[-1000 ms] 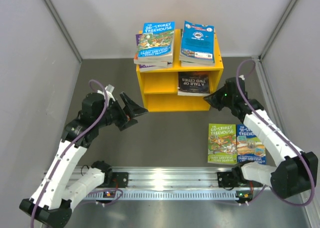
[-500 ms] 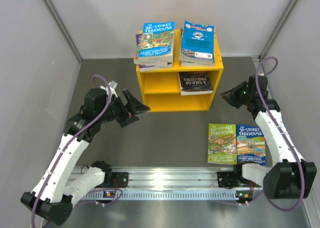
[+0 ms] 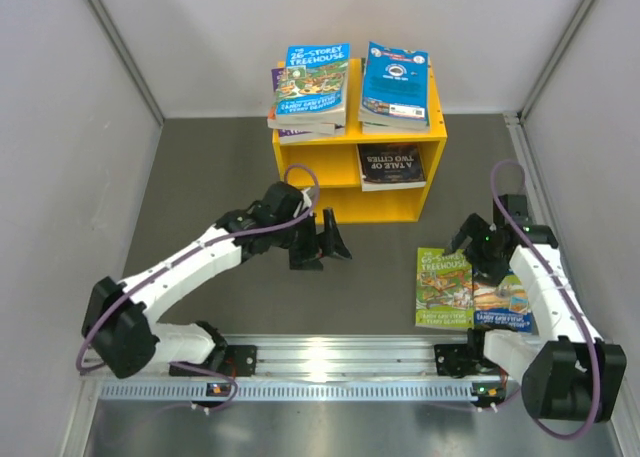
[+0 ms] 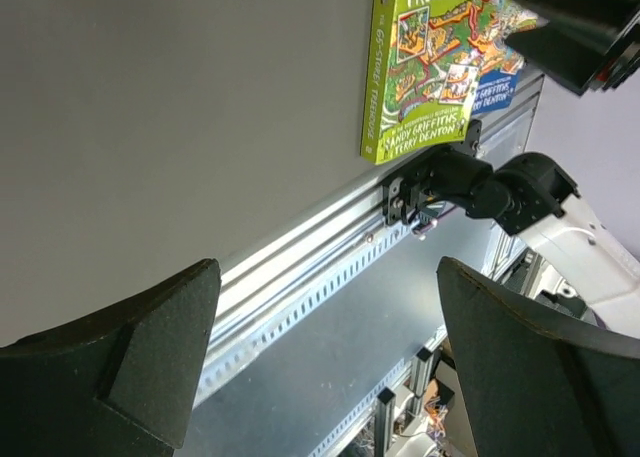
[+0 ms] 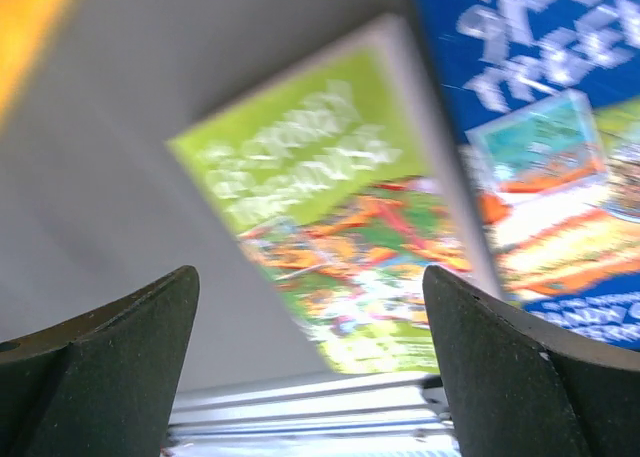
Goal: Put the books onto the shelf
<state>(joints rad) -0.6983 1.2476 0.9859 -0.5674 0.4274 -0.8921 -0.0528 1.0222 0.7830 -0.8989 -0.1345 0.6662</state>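
Note:
The yellow shelf (image 3: pixel 312 175) stands at the back with two stacks of books (image 3: pixel 312 82) (image 3: pixel 397 82) on its flat top. A dark book (image 3: pixel 390 165) lies in its upper compartment. On the table at the right lie a green book (image 3: pixel 444 287) and a blue book (image 3: pixel 503 295), side by side. My right gripper (image 3: pixel 480 247) hovers open just above their far ends, holding nothing; its wrist view shows the green book (image 5: pixel 330 227) and the blue book (image 5: pixel 540 147) below the gripper (image 5: pixel 310 367). My left gripper (image 3: pixel 322 245) is open and empty over the table middle, in front of the shelf.
An aluminium rail (image 3: pixel 330 357) runs along the near edge, also seen as the rail (image 4: pixel 300 277) in the left wrist view. Grey walls close in on both sides and behind the shelf. The shelf's lower compartment (image 3: pixel 350 205) holds nothing.
My right gripper has drawn back from the shelf, swung down over the two books on the table and opened. My left arm has reached right, to the table middle.

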